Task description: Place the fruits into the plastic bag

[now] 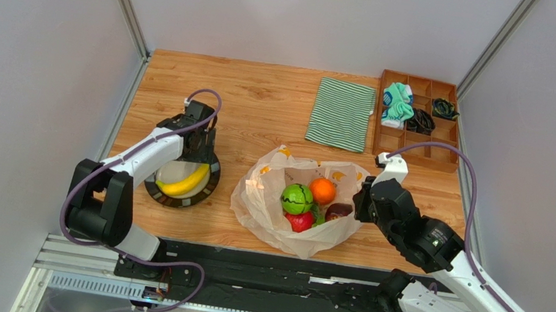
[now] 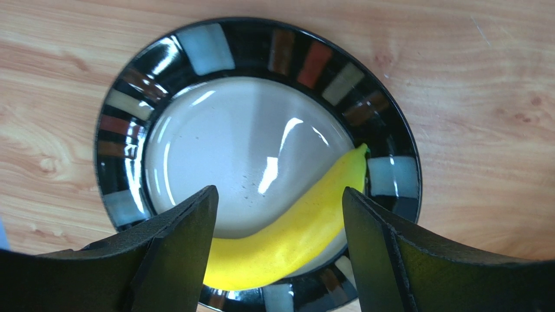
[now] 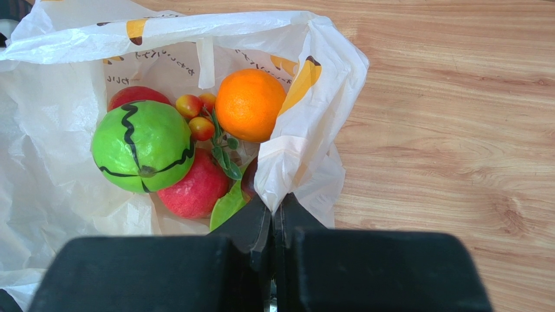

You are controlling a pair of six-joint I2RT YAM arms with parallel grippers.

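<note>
The plastic bag (image 1: 271, 203) lies open mid-table, printed with banana pictures. Inside it are a green round fruit (image 1: 296, 199), an orange (image 1: 323, 190), a red apple (image 1: 299, 221) and a dark fruit (image 1: 339, 210); the right wrist view shows them too, the green fruit (image 3: 142, 145), orange (image 3: 250, 105), apple (image 3: 195, 188), small cherries (image 3: 199, 114) and a green piece (image 3: 228, 207). My right gripper (image 3: 274, 207) is shut on the bag's right rim (image 3: 293, 162). A yellow banana (image 2: 293, 227) lies on a black-rimmed plate (image 2: 391, 123). My left gripper (image 2: 279, 205) is open just above the banana, its fingers either side.
A green-and-white striped folded cloth (image 1: 341, 113) lies at the back. A wooden compartment tray (image 1: 443, 155) with small items stands at the back right. The plate (image 1: 209, 185) sits left of the bag.
</note>
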